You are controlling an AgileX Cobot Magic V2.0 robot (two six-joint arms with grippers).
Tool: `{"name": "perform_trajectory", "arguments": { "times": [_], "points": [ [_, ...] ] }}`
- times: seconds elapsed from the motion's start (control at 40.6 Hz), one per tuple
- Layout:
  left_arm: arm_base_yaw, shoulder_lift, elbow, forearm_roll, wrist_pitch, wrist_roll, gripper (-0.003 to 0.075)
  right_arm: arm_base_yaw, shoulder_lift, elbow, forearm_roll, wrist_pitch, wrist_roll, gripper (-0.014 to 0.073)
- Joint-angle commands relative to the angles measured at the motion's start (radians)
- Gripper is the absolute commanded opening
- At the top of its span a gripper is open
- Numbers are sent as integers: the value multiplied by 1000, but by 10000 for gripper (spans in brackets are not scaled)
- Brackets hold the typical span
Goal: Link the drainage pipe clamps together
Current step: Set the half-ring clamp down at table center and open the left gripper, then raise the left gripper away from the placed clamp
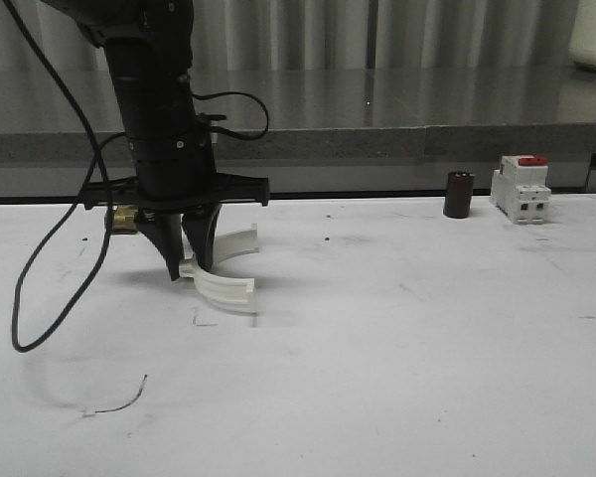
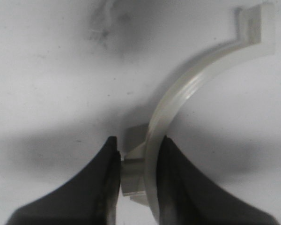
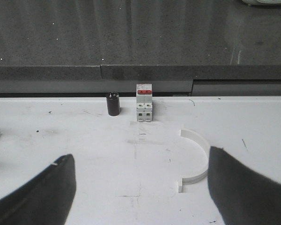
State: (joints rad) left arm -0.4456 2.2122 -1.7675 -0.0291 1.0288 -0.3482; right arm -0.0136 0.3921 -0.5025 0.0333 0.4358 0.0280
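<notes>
One white half-ring clamp [image 1: 222,282] lies on the scuffed white table [image 1: 427,328] under my left gripper [image 1: 187,260], whose dark fingers [image 2: 100,183] are pinched onto the middle of its curve. I see the arc curve away to a squared tab. Beside it, partly behind the gripper, sits the clamp's other arm [image 1: 240,242]. My right gripper [image 3: 140,187] is spread wide, holding nothing, near another half-ring [image 3: 196,161]. Well away from the clamp, by the grey back ledge [image 1: 377,144], stand a dark cylinder [image 1: 458,194] and a red-switched breaker [image 1: 521,188].

White table [image 1: 427,338], breaker [image 1: 521,189], dark cylinder [image 1: 459,194]
</notes>
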Motion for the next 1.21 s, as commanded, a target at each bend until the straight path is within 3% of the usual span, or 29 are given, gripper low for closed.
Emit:
{"name": "perform_trajectory", "arguments": {
  "times": [0.0,0.099,0.419,0.616,0.96,1.034,1.182],
  "points": [
    [-11,-59,-30,-8,-17,-10,75,-8,13,-37,-13,-83,-10,593],
    [-11,-59,-30,-8,-17,-10,95,-8,13,-37,-13,-83,-10,593],
    [-11,-59,-30,-8,-4,-9,294,-8,13,-37,-13,-83,-10,593],
    [-11,-61,-45,-8,22,-9,348,-8,13,-37,-13,-83,-10,593],
    [-25,-207,-95,61,63,66,341,-8,13,-37,-13,-83,-10,593],
    [-25,-243,-76,77,60,67,303,-8,13,-37,-13,-83,-10,593],
    [-25,-313,-21,82,39,92,154,-8,13,-37,-13,-83,-10,593]
  ]
}}
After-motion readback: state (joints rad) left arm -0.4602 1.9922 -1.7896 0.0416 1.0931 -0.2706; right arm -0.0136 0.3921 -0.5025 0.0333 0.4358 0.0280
